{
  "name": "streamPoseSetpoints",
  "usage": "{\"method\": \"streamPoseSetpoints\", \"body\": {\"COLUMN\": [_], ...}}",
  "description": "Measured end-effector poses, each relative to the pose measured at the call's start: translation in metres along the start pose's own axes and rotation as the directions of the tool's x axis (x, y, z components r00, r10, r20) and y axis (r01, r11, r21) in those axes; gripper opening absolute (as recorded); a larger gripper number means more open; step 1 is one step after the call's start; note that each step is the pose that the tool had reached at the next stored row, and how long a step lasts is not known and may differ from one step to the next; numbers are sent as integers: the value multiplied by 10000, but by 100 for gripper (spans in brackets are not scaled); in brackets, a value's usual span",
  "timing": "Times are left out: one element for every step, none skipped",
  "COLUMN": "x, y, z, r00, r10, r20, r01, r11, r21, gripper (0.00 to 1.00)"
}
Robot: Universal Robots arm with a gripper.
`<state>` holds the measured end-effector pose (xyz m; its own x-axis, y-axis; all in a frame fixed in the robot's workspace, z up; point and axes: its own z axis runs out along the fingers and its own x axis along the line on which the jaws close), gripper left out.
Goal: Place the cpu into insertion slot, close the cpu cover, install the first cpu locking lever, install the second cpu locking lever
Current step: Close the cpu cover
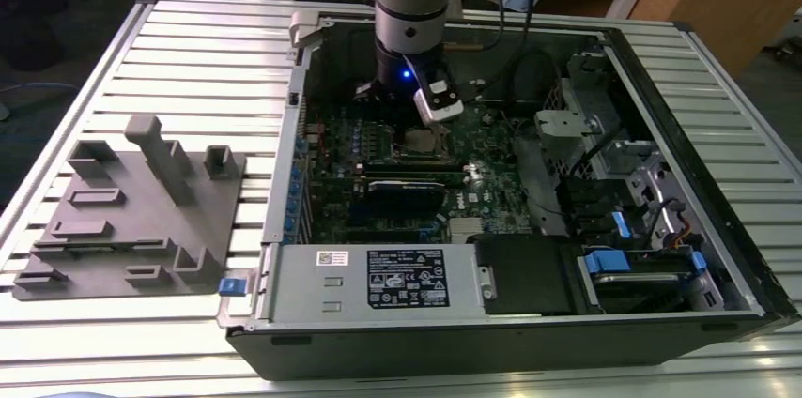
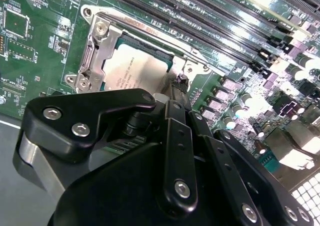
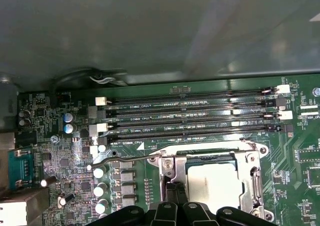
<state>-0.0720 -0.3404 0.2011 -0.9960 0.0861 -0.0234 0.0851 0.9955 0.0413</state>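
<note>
The cpu (image 3: 216, 182) (image 2: 132, 72) lies flat in the insertion slot (image 1: 424, 142), its dull silver top showing. The cpu cover (image 3: 252, 162) (image 2: 94, 51) lies down around it as a silvery frame. A thin wire locking lever (image 3: 125, 159) runs out sideways from the socket's corner and ends in a small hook. My gripper (image 3: 175, 188) (image 2: 176, 89) (image 1: 404, 116) hangs right at the socket's edge, beside the lever's root. Its fingers are shut together with nothing between them. Whether they touch the lever is hidden by the gripper body.
Long black memory slots (image 3: 190, 118) run alongside the socket. A black card with a blue edge (image 1: 405, 196) sits lower on the green board (image 1: 501, 191). Case walls, cables (image 1: 551, 69) and a drive bay (image 1: 626, 182) crowd the exterior view's right. A grey fixture (image 1: 138, 210) lies outside the case.
</note>
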Motion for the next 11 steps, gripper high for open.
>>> {"method": "streamPoseSetpoints", "body": {"x": [0, 0, 1, 0, 1, 1, 1, 1, 1, 1, 1], "y": [0, 0, 0, 1, 0, -1, -1, -1, -1, -1, -1], "z": [0, 1, 2, 8, 14, 17, 17, 17, 17, 18, 20], "r00": [10000, 10000, 10000, 9999, 9999, 9999, 9999, 9999, 9999, 9999, 9999], "r10": [-23, -46, -74, -101, -126, -145, -148, -149, -149, -150, -149], "r20": [1, 0, 0, 4, 2, 1, 0, 1, 0, 0, 1], "r01": [23, 46, 74, 101, 126, 145, 148, 149, 149, 150, 149], "r11": [10000, 10000, 10000, 9999, 9999, 9999, 9999, 9999, 9999, 9999, 9999], "r21": [-1, 0, -2, -8, -6, -3, -2, -2, -2, -2, -3], "gripper": [11, 11, 11, 11, 11, 11, 11, 11, 11, 11, 11]}}
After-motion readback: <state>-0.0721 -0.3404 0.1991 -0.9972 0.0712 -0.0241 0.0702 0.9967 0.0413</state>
